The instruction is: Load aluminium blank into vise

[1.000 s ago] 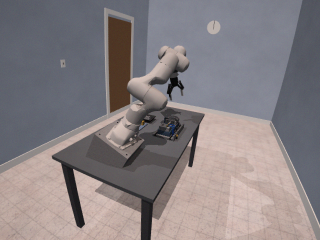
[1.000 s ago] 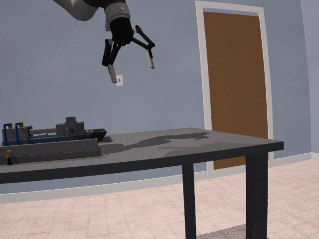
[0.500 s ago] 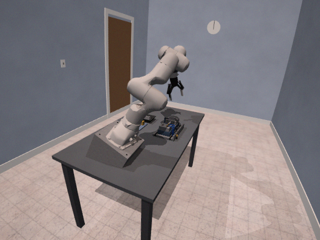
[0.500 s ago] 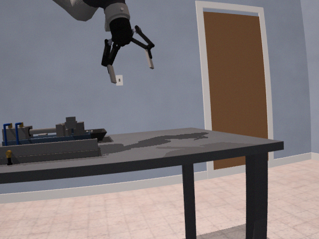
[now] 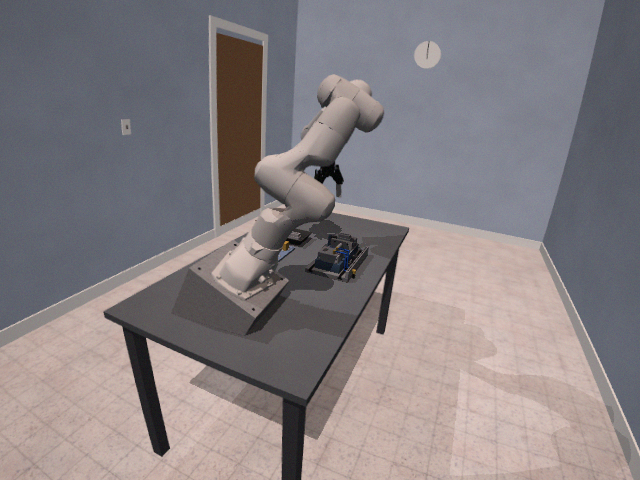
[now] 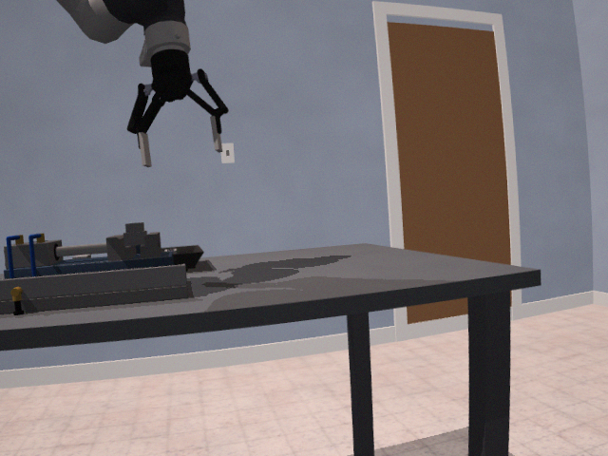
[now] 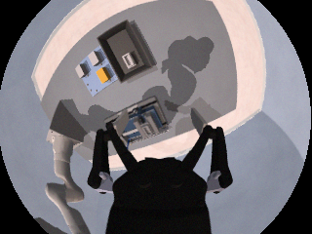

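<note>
My gripper [image 6: 180, 149] is open and empty, high above the table; it also shows in the top view [image 5: 329, 175] and in the wrist view [image 7: 159, 182]. Far below it, the vise [image 7: 139, 124] stands on a blue base, with blue hoses at one end [image 6: 22, 253]. The dark outfeed tray [image 7: 127, 53] holds one small grey part [image 7: 128, 60]. Beside the tray, the light blue infeed plate carries an orange brass blank [image 7: 101, 76] and two pale aluminium blanks [image 7: 97, 58] [image 7: 81, 72]. The vise's opening is too small to read.
The arm's base [image 5: 248, 268] sits on a wedge mount next to the infeed plate and partly hides it. A grey rail [image 6: 93, 287] and a small yellow-topped post [image 6: 17, 296] stand along the vise's near side. The table edge [image 6: 490, 279] lies to the right.
</note>
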`<state>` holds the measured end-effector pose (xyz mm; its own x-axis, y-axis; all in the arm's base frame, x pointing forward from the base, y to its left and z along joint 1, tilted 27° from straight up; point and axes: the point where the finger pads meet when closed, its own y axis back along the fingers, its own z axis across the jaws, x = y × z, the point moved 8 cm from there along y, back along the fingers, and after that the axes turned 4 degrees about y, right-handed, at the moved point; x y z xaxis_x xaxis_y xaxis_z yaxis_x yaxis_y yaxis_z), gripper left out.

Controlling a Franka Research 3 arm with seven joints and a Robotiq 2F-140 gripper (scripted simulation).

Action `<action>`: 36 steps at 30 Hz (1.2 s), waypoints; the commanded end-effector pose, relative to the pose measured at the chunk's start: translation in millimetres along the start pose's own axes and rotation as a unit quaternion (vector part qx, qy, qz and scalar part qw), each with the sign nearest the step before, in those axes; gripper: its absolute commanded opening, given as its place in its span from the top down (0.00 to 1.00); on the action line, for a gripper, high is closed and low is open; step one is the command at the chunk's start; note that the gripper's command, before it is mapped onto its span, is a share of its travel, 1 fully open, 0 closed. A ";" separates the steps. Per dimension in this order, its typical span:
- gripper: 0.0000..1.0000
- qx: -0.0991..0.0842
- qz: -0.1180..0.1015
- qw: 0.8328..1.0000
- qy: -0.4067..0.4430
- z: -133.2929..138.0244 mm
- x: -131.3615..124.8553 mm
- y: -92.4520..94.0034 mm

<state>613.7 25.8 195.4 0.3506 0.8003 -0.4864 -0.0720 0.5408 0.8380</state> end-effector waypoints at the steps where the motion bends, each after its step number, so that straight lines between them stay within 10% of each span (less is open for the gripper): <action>1: 0.00 0.005 0.025 0.998 0.052 -39.4 8.2 5.2; 13: 0.00 0.039 0.044 0.984 0.167 -190.1 1.2 -2.6; 36: 0.00 0.042 0.045 0.982 0.177 -204.5 -1.6 -4.6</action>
<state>422.8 73.9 141.4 0.0107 0.8901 -0.4556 -0.0022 0.4556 0.8902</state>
